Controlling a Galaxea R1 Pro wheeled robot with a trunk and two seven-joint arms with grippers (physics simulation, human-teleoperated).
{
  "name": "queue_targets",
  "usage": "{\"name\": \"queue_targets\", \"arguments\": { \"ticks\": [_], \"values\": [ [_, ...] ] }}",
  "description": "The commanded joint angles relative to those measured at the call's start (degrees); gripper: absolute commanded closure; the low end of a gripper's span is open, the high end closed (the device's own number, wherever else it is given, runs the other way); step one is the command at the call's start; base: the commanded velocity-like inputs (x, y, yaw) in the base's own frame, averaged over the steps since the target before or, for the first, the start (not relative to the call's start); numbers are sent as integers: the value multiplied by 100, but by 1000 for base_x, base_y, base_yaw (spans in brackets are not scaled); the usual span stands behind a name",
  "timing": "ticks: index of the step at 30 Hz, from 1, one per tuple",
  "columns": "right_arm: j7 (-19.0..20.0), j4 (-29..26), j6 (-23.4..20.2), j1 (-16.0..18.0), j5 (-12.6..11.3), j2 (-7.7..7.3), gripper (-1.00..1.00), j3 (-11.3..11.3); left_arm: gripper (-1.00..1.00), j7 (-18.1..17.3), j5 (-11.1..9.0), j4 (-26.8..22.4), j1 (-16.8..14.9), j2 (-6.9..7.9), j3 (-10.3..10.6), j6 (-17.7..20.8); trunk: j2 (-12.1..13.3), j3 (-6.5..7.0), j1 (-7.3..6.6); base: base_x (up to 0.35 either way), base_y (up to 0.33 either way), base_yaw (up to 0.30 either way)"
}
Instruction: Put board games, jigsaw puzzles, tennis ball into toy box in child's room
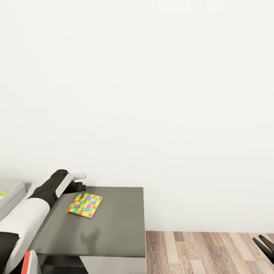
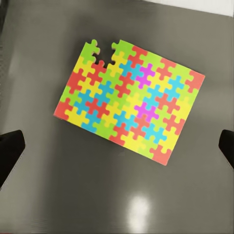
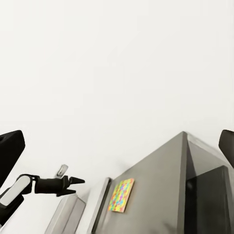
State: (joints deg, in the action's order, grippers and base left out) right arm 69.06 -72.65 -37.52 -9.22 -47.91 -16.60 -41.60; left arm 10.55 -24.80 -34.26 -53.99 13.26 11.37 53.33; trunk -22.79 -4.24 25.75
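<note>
A flat, many-coloured jigsaw puzzle (image 1: 85, 205) lies on the dark grey table (image 1: 114, 228) near its back edge. One piece is missing from its edge. My left gripper (image 1: 82, 186) hovers just behind and above the puzzle. In the left wrist view the puzzle (image 2: 129, 100) lies flat below the open left gripper (image 2: 117, 151), whose fingertips (image 2: 10, 152) stand far apart and hold nothing. My right gripper (image 1: 264, 245) hangs low over the floor to the right of the table, open and empty. From the right wrist view the puzzle (image 3: 121, 195) is small and far off.
A light grey box (image 1: 11, 192) with something coloured inside stands at the left edge, beside the table. A plain white wall rises behind the table. Wooden floor (image 1: 205, 251) lies to the right of the table's right edge.
</note>
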Motion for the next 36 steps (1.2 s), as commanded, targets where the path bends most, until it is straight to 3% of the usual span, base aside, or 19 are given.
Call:
{"name": "queue_targets", "arguments": {
  "ticks": [1, 17, 22, 31, 36],
  "values": [
    [-7, -3, -45, 0, -38, -5, -100, 3, -100, 50, -61, -5, -6, 9, 40, -70, -13, -21, 4, 0, 0, 0],
    [-7, -3, -45, 0, -42, -10, -100, 3, -100, -49, -70, 218, -7, 54, 65, -920, -13, -171, 4, 0, 0, 0],
    [-2, -3, -45, 0, -43, -10, -100, 3, -100, -405, -69, 282, -7, 109, 66, -1055, -13, -217, 4, 0, 0, 0],
    [2, -3, -45, 0, -43, -10, -100, -5, -100, -1413, -57, 305, -7, 453, 71, -1188, -13, -301, 4, 0, 0, 0],
    [2, -2, -45, 0, -43, -10, -100, -5, -100, -1730, -53, 306, -7, 569, 76, -1333, -13, -348, 4, 0, 0, 0]
  ]
}}
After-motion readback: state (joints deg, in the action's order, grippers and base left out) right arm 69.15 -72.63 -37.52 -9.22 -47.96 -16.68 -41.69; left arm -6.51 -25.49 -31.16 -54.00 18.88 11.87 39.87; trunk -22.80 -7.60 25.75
